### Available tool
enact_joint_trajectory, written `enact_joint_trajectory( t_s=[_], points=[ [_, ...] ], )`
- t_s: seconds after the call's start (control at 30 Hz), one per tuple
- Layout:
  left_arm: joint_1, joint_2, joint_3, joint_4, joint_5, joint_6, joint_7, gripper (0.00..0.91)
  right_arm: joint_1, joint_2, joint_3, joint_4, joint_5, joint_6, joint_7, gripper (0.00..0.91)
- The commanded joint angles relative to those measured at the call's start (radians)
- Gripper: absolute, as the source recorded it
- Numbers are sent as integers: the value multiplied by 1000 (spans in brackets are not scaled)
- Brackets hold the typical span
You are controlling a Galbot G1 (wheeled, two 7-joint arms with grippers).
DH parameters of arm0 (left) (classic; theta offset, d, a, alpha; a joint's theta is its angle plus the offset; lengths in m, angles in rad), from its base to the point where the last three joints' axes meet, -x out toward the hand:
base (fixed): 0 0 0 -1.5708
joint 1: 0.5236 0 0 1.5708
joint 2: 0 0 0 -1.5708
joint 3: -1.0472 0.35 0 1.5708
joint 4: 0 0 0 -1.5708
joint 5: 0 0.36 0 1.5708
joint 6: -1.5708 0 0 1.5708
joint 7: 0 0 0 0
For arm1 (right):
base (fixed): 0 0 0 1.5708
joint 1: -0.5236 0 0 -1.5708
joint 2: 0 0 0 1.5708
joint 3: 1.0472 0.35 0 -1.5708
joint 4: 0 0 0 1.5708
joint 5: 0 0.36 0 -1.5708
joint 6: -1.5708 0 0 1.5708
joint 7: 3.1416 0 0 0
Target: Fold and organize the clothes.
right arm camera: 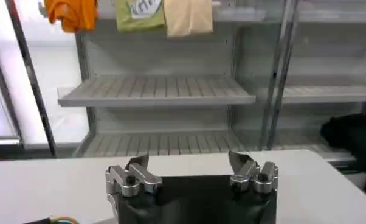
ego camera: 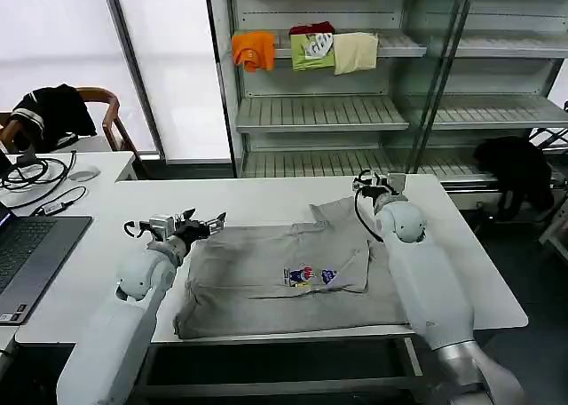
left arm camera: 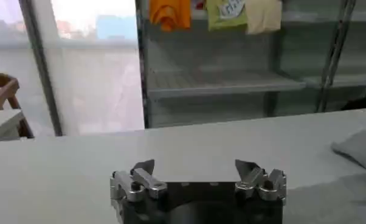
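The light grey T-shirt lies spread on the white table, its right side folded in over the chest print. One grey corner of it shows in the left wrist view. My left gripper hovers open just off the shirt's far left edge, nothing between its fingers. Over the shirt's far right corner, my right gripper also stands open and empty, fingers pointing toward the shelves.
Metal shelving stands behind the table, with orange, green and cream folded garments on its upper shelf. A laptop and cables lie at the left. A black garment sits at the right.
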Motion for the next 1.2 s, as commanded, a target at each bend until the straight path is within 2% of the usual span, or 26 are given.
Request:
enact_joint_trajectory(
  t_s=[0.03,0.47,1.03,1.1,1.13,1.17,1.2],
  points=[
    [-49,-17,17,133,35,2,-4,907,56,41,-14,-154,-30,13,-24,907],
    [-43,-24,15,150,51,0,-4,907,68,68,-36,-207,-52,27,-33,907],
    [-24,-22,15,143,57,1,-2,907,30,77,-47,-191,-65,21,-33,907],
    [-21,-23,16,140,60,1,-3,877,24,77,-46,-188,-65,20,-32,907],
    [-17,-23,17,139,63,1,-2,715,19,76,-45,-188,-65,20,-32,907],
    [-16,-25,17,139,65,1,-2,655,17,75,-44,-188,-64,20,-31,907],
    [-16,-26,17,138,65,1,-2,504,15,75,-42,-187,-63,20,-31,907]
  ],
)
